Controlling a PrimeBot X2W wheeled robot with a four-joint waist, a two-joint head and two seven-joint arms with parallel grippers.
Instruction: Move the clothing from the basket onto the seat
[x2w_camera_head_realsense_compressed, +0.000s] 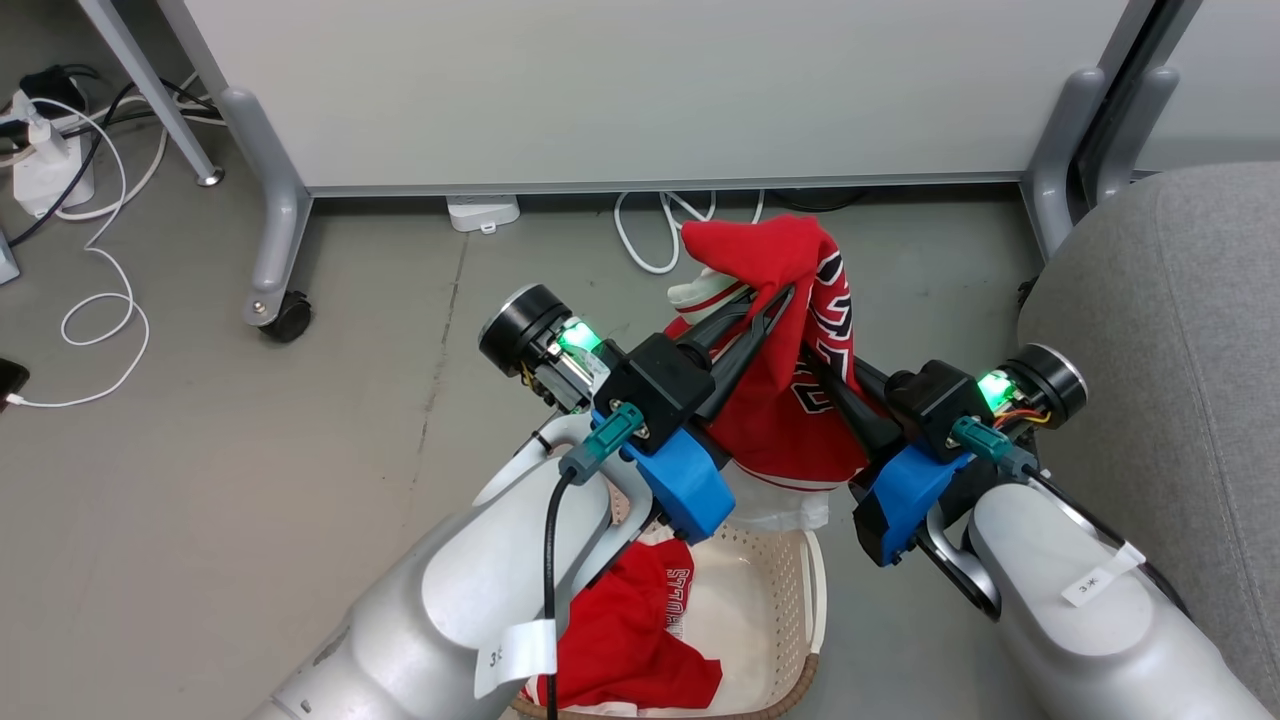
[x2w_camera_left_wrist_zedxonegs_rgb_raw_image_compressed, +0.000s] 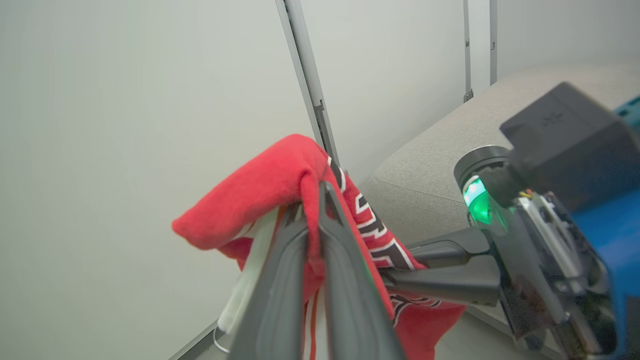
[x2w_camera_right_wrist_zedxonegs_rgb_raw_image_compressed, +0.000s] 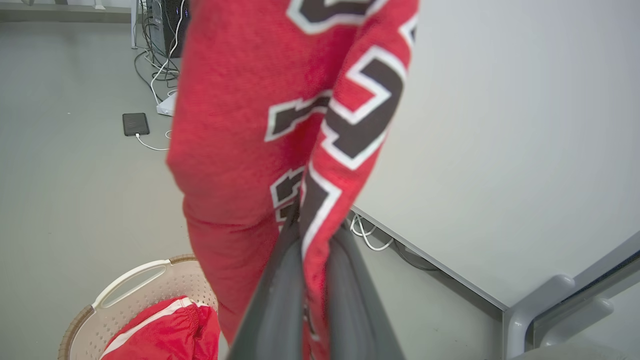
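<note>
A red garment with black-and-white lettering (x2w_camera_head_realsense_compressed: 790, 400) hangs in the air above the floor, between both grippers. My left gripper (x2w_camera_head_realsense_compressed: 772, 297) is shut on its upper fold (x2w_camera_left_wrist_zedxonegs_rgb_raw_image_compressed: 270, 185), my own fingers (x2w_camera_left_wrist_zedxonegs_rgb_raw_image_compressed: 345, 280) pinching the red cloth. From the right, my right gripper (x2w_camera_head_realsense_compressed: 815, 365) is shut on the lettered side (x2w_camera_right_wrist_zedxonegs_rgb_raw_image_compressed: 260, 125); a fold runs between its fingers (x2w_camera_right_wrist_zedxonegs_rgb_raw_image_compressed: 280, 300). The cream basket (x2w_camera_head_realsense_compressed: 816, 590) stands below my arms, with another red garment (x2w_camera_head_realsense_compressed: 630, 630) lying in it. The grey seat (x2w_camera_head_realsense_compressed: 1180, 350) is at the right.
A white partition panel (x2w_camera_head_realsense_compressed: 640, 90) on grey wheeled legs (x2w_camera_head_realsense_compressed: 285, 318) stands just behind the hanging garment. Cables and a white power block (x2w_camera_head_realsense_compressed: 45, 170) lie on the floor at the left. A dark phone (x2w_camera_right_wrist_zedxonegs_rgb_raw_image_compressed: 135, 123) on a white cord lies there too.
</note>
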